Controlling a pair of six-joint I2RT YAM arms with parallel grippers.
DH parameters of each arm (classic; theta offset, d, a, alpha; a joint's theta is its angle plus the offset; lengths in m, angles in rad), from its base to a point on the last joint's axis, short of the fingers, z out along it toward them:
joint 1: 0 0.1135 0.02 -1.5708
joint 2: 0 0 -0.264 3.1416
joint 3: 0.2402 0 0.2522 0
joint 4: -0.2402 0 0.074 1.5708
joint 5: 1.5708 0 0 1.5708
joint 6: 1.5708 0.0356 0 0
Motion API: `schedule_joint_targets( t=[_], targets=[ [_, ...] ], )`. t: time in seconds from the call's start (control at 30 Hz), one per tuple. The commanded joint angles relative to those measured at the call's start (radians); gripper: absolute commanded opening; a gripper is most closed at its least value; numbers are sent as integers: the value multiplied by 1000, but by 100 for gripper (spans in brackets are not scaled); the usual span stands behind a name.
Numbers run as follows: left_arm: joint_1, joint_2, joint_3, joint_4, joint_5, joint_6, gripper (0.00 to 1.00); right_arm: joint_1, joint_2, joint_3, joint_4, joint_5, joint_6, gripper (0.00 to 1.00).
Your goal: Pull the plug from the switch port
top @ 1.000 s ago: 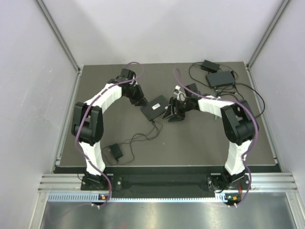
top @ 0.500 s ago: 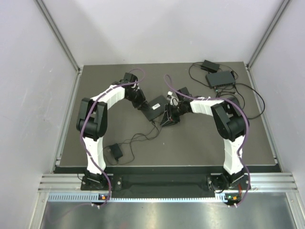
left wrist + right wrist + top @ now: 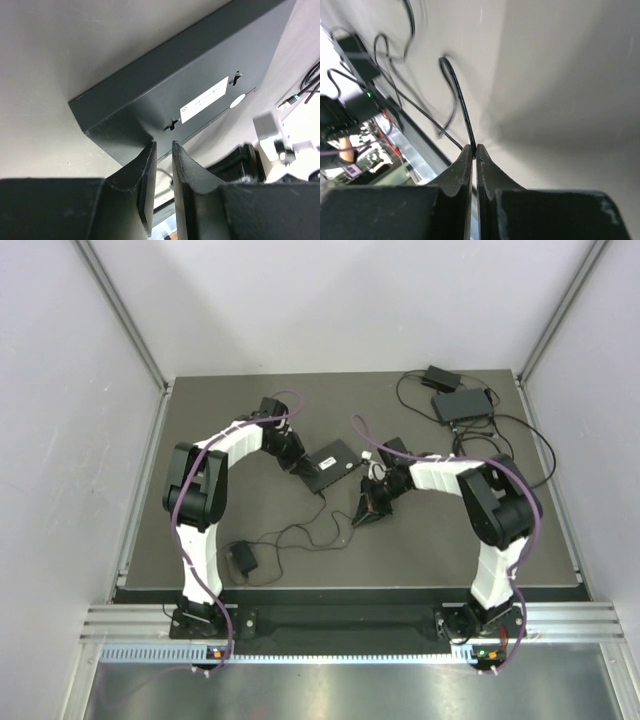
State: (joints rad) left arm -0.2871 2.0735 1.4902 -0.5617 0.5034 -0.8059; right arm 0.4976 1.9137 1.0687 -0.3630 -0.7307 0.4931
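1. The right end effector [image 3: 474,150] has snapped fully shut in the last second. A thin black cable [image 3: 460,102] is pinched right at the tips. A moment back those fingers were still apart.
2. Just past the tips, the cable arcs away over the bare worktop [image 3: 560,75]. Seen from above, the slack that used to bunch up near the switch [image 3: 332,462] is now dragged out toward this end effector. The rest trails off to the little power adapter [image 3: 241,560], well away on its left.
3. The bigger change is that this arm has backed off. Half a second ago it was jammed up against the edge of the switch. Now there's open worktop between its tips and the switch, which sits ahead and to the left of it. I reckon the plug came out of the port with that pull. The plug itself is too small for me to pick out though, so I won't swear to it.
4. The left end effector [image 3: 162,147] has its fingers almost together, tips right at the nearest corner of the switch, with the label side facing it. I can't tell if it's actually pinching that corner or just bracing it. It has hardly budged and the switch barely shifted, which is what you'd want from the holding side.
5. Farthest out, well beyond the right end effector, there's a second box [image 3: 462,405] with its own tangle of leads. Neither end effector is near it.
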Motion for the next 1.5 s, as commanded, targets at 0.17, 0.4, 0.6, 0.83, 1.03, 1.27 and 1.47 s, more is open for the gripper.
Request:
schedule_joint_targets(
  t=[0.17, 0.4, 0.6, 0.83, 1.03, 1.27, 1.47],
  targets=[
    [9, -4, -15, 43, 7, 10, 24, 18, -142, -10, -252, 111, -197, 10],
    [9, -13, -39, 37, 14, 19, 24, 18, -183, 103, -269, 336, -214, 58],
    [9, -20, -50, 31, 24, 25, 23, 25, -108, 270, -222, 304, -257, 60],
    [9, -19, -44, 11, 29, 34, 23, 45, 10, 333, -41, 154, -196, 49],
    [11, -6, -45, -26, 24, 40, 21, 59, 61, 309, 139, 109, -120, 41],
    [11, -13, -64, -26, 24, 36, 21, 64, 163, 364, 145, 106, -114, 36],
    [11, -9, -73, -23, 20, 21, 20, 70, 211, 370, 150, 71, -102, 31]
  ],
)
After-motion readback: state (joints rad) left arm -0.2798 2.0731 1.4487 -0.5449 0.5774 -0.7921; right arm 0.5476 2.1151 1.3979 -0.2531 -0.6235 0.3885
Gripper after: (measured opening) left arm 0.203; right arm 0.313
